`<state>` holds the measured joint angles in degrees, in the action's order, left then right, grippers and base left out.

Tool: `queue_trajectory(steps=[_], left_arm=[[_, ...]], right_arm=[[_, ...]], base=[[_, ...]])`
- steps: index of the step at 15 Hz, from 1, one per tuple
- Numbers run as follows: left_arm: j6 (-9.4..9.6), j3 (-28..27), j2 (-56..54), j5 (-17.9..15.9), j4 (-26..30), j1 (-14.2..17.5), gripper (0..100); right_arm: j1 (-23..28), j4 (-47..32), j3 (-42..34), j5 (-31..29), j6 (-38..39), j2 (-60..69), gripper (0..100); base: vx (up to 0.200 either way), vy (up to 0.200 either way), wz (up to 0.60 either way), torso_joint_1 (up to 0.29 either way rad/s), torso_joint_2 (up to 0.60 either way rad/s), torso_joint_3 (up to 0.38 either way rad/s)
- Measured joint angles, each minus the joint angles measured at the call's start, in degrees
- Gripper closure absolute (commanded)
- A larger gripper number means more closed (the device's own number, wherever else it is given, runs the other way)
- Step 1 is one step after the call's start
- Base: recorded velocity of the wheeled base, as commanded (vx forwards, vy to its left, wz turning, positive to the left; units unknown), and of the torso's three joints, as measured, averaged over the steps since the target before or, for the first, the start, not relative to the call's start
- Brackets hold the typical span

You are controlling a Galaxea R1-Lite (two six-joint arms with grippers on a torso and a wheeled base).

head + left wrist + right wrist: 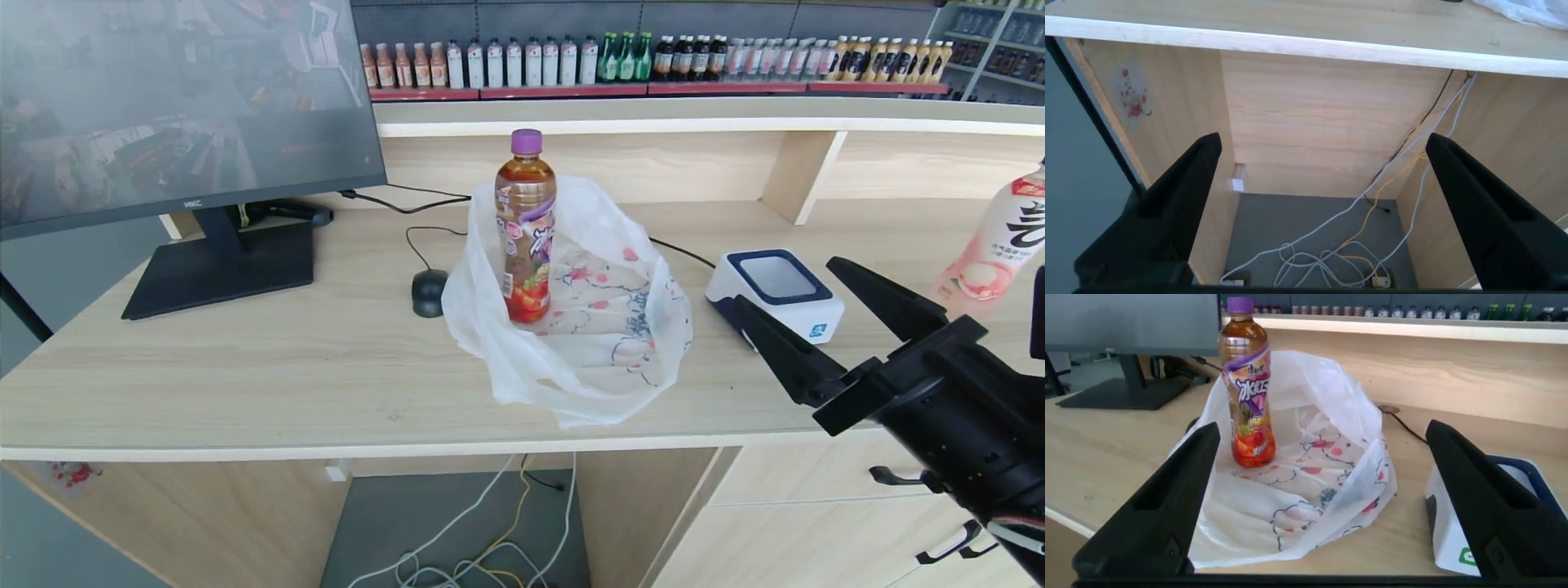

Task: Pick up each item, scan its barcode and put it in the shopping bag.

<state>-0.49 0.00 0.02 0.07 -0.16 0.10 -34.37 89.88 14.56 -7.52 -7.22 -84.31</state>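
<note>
Right gripper (785, 282) spread wide and empty over the counter's (245, 359) front edge, near the barcode scanner (796, 317).
Left gripper (1323, 139) likewise released, holding nothing, low in front of the counter by the cables (1323, 261) underneath. A purple-capped tea bottle (525, 229) stands upright in the open shopping bag (604, 343), between the mouse (429, 291) and the scanner; a pink peach-drink bottle (1000, 245) stands at the far right.
</note>
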Motion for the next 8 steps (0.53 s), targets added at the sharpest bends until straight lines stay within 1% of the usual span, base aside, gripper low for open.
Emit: queue_trajectory(steps=[3, 8], left_arm=[[-0.02, 0.0, 0.0, -0.02, 0.0, 0.0, 0], [-0.05, 0.0, 0.0, 0.0, 0.0, 0.0, 0]], right_arm=[[-0.2, 0.06, 3.16, -0.05, 0.24, -2.57, 0], [-0.48, 0.02, 5.29, -0.02, 0.3, -7.28, 0]], base=[[0.0, -0.2, 0.0, 0.005, 0.0, 0.004], [0.0, -0.2, 0.0, 0.0, 0.0, 0.003]])
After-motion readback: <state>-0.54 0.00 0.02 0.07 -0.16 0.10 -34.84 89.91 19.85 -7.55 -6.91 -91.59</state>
